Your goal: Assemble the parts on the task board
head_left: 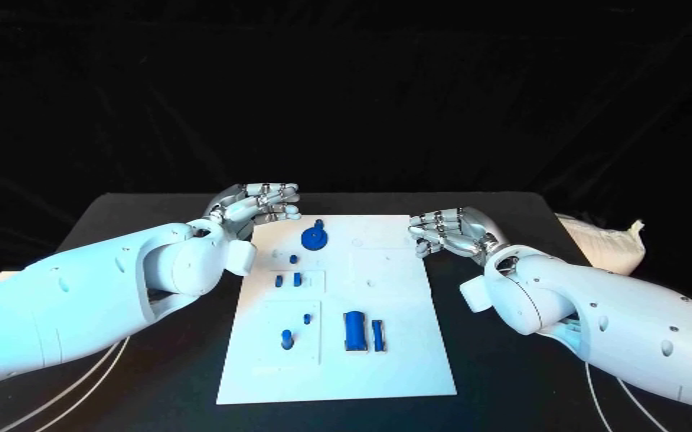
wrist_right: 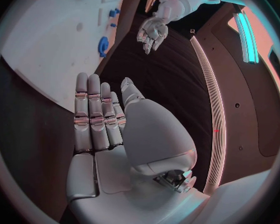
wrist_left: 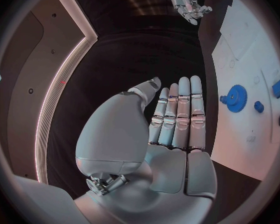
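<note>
The white task board [head_left: 346, 362] lies in the middle of the black table. On it are a blue gear [head_left: 315, 240], a few small blue pegs [head_left: 297, 278] and a larger blue cylinder [head_left: 353, 329] with a slim blue piece [head_left: 378, 334] beside it. My left hand [head_left: 260, 204] hovers at the board's far left corner, fingers stretched out, holding nothing. My right hand [head_left: 450, 230] is at the board's far right edge, also flat and empty. The left wrist view shows the left hand [wrist_left: 174, 119] beside the gear [wrist_left: 236, 98]. The right wrist view shows the right hand [wrist_right: 99, 119] and the board [wrist_right: 47, 50].
A crumpled white object [head_left: 606, 240] lies at the table's right edge. White cables [head_left: 58, 392] run over the table near its front left. Black table surface flanks the board on both sides.
</note>
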`<move>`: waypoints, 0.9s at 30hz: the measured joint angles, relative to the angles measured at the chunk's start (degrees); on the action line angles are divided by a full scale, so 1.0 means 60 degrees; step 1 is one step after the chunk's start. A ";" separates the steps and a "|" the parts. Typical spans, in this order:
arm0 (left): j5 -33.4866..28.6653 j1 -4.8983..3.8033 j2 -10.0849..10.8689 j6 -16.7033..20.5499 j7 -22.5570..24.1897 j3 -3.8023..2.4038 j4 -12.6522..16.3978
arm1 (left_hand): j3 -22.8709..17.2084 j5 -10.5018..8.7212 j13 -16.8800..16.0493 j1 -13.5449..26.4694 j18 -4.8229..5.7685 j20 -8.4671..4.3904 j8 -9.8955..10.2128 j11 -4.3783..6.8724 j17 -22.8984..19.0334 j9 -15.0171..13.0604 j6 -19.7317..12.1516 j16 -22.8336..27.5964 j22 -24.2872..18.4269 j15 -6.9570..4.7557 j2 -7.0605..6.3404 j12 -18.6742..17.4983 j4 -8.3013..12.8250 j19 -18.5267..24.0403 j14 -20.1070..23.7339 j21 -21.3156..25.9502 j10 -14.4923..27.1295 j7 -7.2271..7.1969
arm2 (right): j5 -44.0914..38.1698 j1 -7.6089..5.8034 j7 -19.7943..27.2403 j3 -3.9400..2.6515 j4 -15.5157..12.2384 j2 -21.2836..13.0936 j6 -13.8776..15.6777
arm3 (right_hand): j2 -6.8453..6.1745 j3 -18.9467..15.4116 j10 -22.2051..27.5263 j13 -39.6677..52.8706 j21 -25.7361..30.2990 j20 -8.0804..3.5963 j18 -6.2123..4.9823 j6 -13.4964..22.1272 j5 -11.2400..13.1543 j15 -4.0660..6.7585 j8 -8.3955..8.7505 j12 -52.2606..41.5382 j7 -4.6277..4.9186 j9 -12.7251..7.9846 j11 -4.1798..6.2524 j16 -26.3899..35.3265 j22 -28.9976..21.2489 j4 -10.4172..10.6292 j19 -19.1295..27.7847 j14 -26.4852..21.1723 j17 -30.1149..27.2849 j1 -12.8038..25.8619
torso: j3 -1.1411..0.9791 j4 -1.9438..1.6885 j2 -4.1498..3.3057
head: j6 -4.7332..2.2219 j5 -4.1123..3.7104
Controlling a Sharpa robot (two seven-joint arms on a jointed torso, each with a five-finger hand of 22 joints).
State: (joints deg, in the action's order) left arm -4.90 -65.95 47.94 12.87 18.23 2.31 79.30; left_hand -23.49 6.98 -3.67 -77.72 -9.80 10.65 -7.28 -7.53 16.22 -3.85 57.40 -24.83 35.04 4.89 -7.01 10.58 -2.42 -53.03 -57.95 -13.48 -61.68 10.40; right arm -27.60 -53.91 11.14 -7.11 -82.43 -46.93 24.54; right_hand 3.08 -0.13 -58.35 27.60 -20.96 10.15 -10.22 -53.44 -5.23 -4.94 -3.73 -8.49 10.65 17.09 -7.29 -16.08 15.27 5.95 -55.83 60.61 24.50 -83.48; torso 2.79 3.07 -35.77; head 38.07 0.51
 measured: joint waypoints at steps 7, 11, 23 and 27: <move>-0.0363 0.0134 -0.0441 0.0417 0.0539 -0.0008 -0.0502 | 0.0100 0.0000 0.0006 -0.0101 0.0000 0.0584 0.0375 -0.0212 -0.1085 0.0014 -0.0064 0.2052 -0.1451 0.0487 0.0101 -0.0807 -0.0036 0.0963 0.0322 0.1374 0.0060 -0.0071 | 0.1277 -0.0114 0.1100 -0.0155 0.1228 0.0709 -0.0406 | 0.0002 0.0511 -0.0719 -0.2720 0.1848 0.0354 0.0001 -0.0197 0.0041 -0.0217 0.0000 0.0760 0.0008 -0.0984 -0.0085 0.1777 -0.1455 -0.0430 -0.0615 0.0485 -0.2008 0.0002 | -0.0056 -0.0005 0.0166 | -0.0467 0.0017; -0.0478 0.0232 -0.0598 0.0612 0.0746 -0.0008 -0.0597 | 0.0108 0.0000 0.0005 -0.0101 0.0000 0.0620 0.0406 -0.0212 -0.1239 0.0014 -0.0033 0.2291 -0.1682 0.0499 0.0101 -0.0914 -0.0029 0.0925 0.0233 0.1451 0.0060 -0.0103 | 0.1585 -0.0126 0.1399 -0.0172 0.1602 0.0930 -0.0609 | 0.0087 0.0704 -0.0918 -0.3253 0.1959 0.0236 0.0002 -0.0308 0.0041 -0.0104 0.0000 0.0760 -0.0003 -0.1217 -0.0056 0.1848 -0.1639 -0.0623 -0.1108 0.1012 -0.2355 0.0092 | -0.0099 -0.0007 0.0208 | -0.0619 0.0042; -0.0404 0.0408 -0.0584 0.1099 0.0777 -0.0094 -0.0081 | 0.1494 -0.0697 0.0506 0.4551 0.0305 -0.0222 0.1042 0.0291 -0.1804 0.0531 -0.3433 0.2988 -0.3207 -0.0121 0.0931 -0.1586 0.0329 0.3752 0.3591 0.2084 0.3703 -0.0672 | 0.1952 -0.0369 0.1505 0.0253 0.0854 0.0760 -0.0124 | -0.0415 0.0207 0.2834 -0.4164 0.2549 -0.0489 0.0382 0.2935 0.0689 0.0671 0.0499 0.1285 -0.0654 -0.1855 0.0573 0.2533 -0.2399 -0.0951 0.2487 -0.2822 -0.3052 0.5110 | -0.0276 -0.0247 0.0479 | -0.0618 -0.0032; -0.0261 0.0554 -0.0552 0.1748 0.0894 -0.0190 0.0433 | 0.1857 -0.0923 0.0555 0.5828 0.0446 -0.0454 0.1112 0.0628 -0.2200 0.0583 -0.4360 0.3153 -0.3608 -0.0450 0.1046 -0.1658 0.0361 0.4524 0.4513 0.2136 0.4702 -0.0862 | 0.2440 -0.0633 0.1741 0.0609 0.0091 0.0643 0.0512 | -0.0464 0.0142 0.3857 -0.4373 0.2906 -0.0665 0.0530 0.3827 0.0744 0.0743 0.0548 0.1314 -0.0822 -0.2161 0.0873 0.2579 -0.2465 -0.0963 0.3503 -0.3907 -0.3257 0.6419 | -0.0389 -0.0405 0.0650 | -0.0617 -0.0074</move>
State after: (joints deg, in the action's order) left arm -6.47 -62.62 44.63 23.36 23.59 1.17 81.90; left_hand -12.34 1.44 -0.34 -42.75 -7.13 7.92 -0.61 -3.76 3.02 -0.36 31.24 -5.92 13.39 2.19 -0.73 0.63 -0.25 -25.88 -30.87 -0.66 -33.47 5.23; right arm -12.96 -57.71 21.59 -3.45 -81.89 -43.07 27.61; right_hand 0.30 0.72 -35.21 1.36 -3.52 6.15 -7.04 -30.47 -0.77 -0.48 -0.44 -0.61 5.71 4.13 -2.05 -0.61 0.48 0.17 -34.82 37.17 4.96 -44.97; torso 0.45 0.64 -31.87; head 34.37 0.07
